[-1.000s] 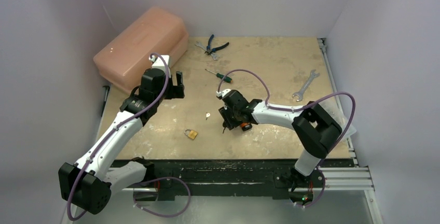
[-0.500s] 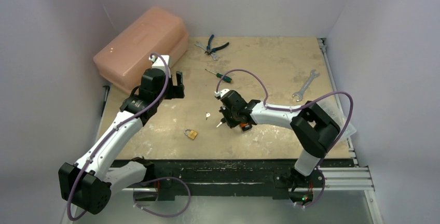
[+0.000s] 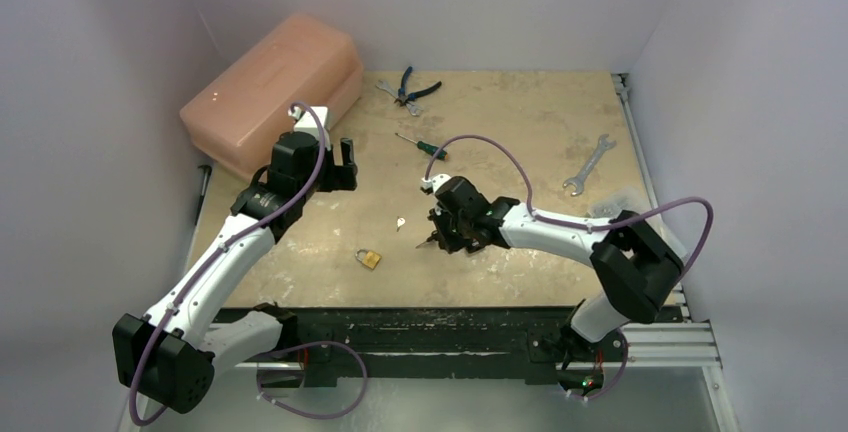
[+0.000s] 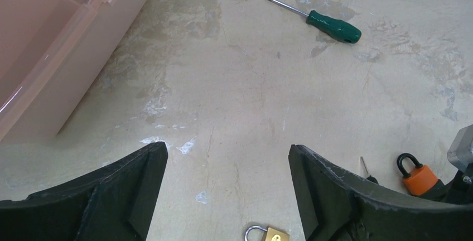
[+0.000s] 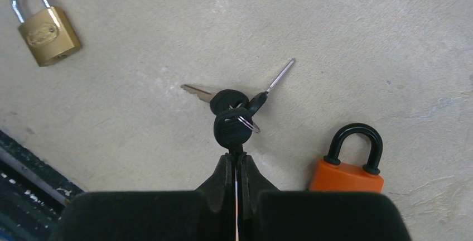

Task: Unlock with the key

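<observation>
The right pincer (image 5: pixel 235 160) is clamped on the key bunch (image 5: pixel 230 119) by a black head. Keys feel small, hard, light, slippery. The left pincer (image 4: pixel 227 160) is apart.

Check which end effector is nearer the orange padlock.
Right. The right end effector, shut on the key bunch, sits just beside the orange padlock; the left end effector hangs open well away, by the pink plastic box.

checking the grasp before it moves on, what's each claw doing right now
left claw: open, holding nothing
right claw: closed on the key bunch
</observation>
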